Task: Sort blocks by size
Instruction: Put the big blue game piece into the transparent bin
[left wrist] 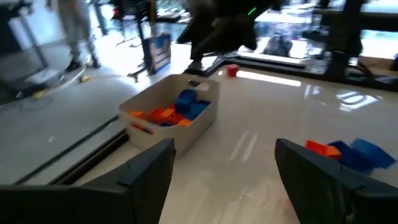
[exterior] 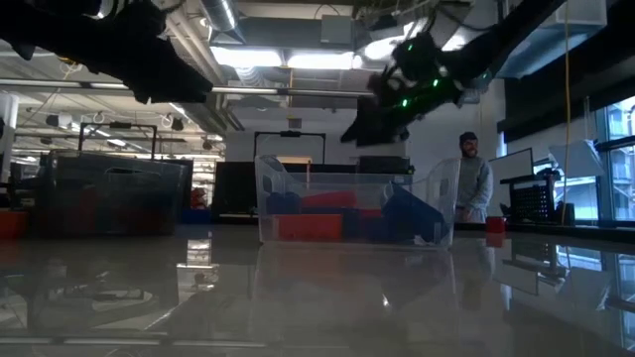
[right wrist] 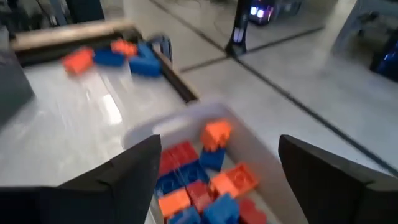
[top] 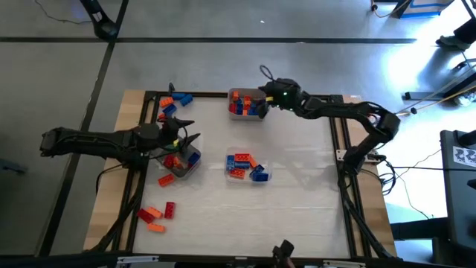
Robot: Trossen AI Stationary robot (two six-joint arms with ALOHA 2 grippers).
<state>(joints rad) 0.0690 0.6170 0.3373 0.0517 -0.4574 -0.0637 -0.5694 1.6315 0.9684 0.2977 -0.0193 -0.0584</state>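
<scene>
- Blocks (top: 244, 165) are spread in several places on the white table (top: 297, 171): three clear trays hold red, orange and blue pieces, and two loose groups lie near the left edge.
- Far tray (top: 245, 104) stands at the far side of the table and is full of mixed blocks; in the right wrist view most of them lie lined up, along or across the tray.
- One orange block (right wrist: 216, 133) shows above the heap in that tray; whether it rests on the pile I cannot tell.
- Right gripper (top: 269, 97) hangs just over this far tray, fingers wide apart and holding nothing.
- Middle tray (top: 248, 167) is near the table's centre; its blocks lie at different angles.
- Left tray (top: 181, 162) is under the left gripper (top: 187, 139), which is wide open and empty.
- Loose blocks (top: 174, 103) lie at the far left corner, and a second loose group (top: 157, 214), red and orange, lies at the near left, their long sides at mixed angles.
- In the low view a person (exterior: 474, 188) stands in the room behind the table.
</scene>
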